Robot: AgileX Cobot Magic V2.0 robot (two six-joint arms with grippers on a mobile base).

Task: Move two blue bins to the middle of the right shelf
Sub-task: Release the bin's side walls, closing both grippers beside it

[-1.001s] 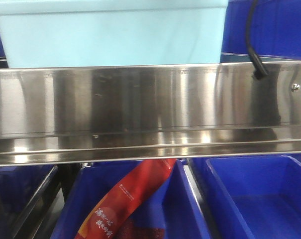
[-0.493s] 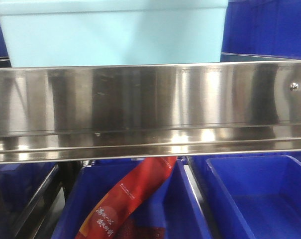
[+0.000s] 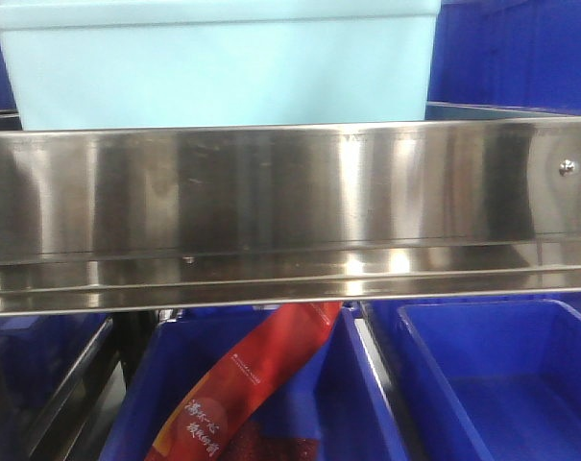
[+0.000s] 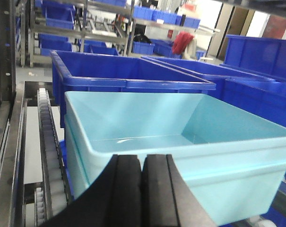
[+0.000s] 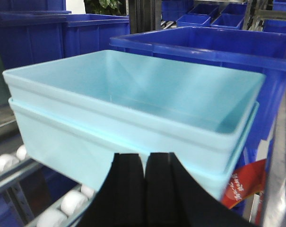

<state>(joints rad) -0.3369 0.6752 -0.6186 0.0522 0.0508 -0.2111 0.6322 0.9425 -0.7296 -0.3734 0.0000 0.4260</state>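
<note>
Two pale blue bins sit nested one inside the other, the upper bin (image 4: pixel 133 116) inside the lower bin (image 4: pixel 237 189). In the front view the stack (image 3: pixel 213 67) stands behind the broad steel front rail (image 3: pixel 290 192) of the shelf tier. My left gripper (image 4: pixel 142 158) is shut with nothing between its fingers, just in front of the stack's near rim. My right gripper (image 5: pixel 145 156) is also shut and empty, close to the other side of the stack (image 5: pixel 133 94). The lower bin (image 5: pixel 53 137) rests over white rollers (image 5: pixel 72 201).
Dark blue bins (image 4: pixel 128 73) stand behind and beside the stack. Below the rail are more dark blue bins (image 3: pixel 492 384), one holding a red packet (image 3: pixel 252 384). A roller track (image 4: pixel 48 142) runs along the stack's left side.
A black cable seen at the upper right of the front view two seconds ago has left the view. The pale blue bins and the rail have stayed where they were.
</note>
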